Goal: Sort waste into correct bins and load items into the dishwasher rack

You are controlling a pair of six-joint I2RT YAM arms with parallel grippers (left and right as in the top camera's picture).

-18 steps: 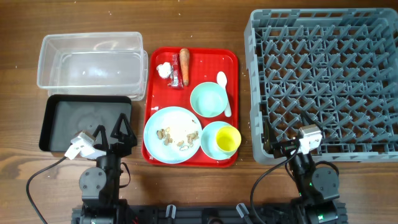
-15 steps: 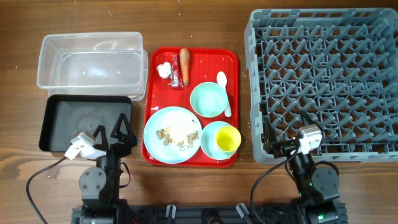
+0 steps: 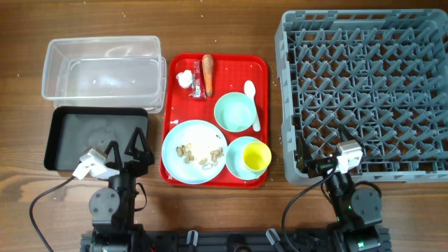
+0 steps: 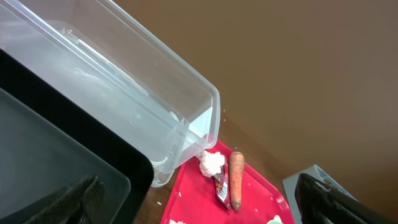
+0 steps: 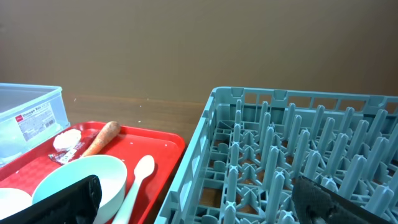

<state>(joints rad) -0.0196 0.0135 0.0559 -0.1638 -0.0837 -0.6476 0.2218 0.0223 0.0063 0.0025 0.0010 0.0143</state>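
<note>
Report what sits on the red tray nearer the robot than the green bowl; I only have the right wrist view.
Observer: A pale blue plate, with beige food scraps on it.
Operator: Locate the yellow cup.
Observer: The yellow cup stands inside the light blue bowl, right of the plate.
Operator: Find me the black tray.
Observer: The black tray lies left of the plate, beside the clear tub, on its robot side.
</note>
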